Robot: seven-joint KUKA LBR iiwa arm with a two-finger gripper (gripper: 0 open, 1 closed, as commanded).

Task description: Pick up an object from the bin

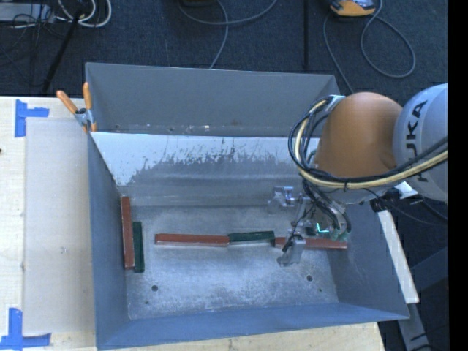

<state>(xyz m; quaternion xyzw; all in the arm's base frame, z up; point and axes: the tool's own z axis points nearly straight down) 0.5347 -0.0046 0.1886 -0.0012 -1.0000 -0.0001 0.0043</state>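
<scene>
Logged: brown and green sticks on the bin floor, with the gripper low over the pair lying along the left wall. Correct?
Wrong on the gripper's place. The camera view shows the gripper low at the right end of the row of sticks across the middle of the bin, by a dark green stick and a reddish-brown stick, not over the pair along the left wall.

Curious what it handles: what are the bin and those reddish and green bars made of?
The bin looks like grey sheet metal: dull sheen, scratched floor. The reddish bars and green bars look matte, perhaps painted wood or plastic; I cannot tell which.
</scene>
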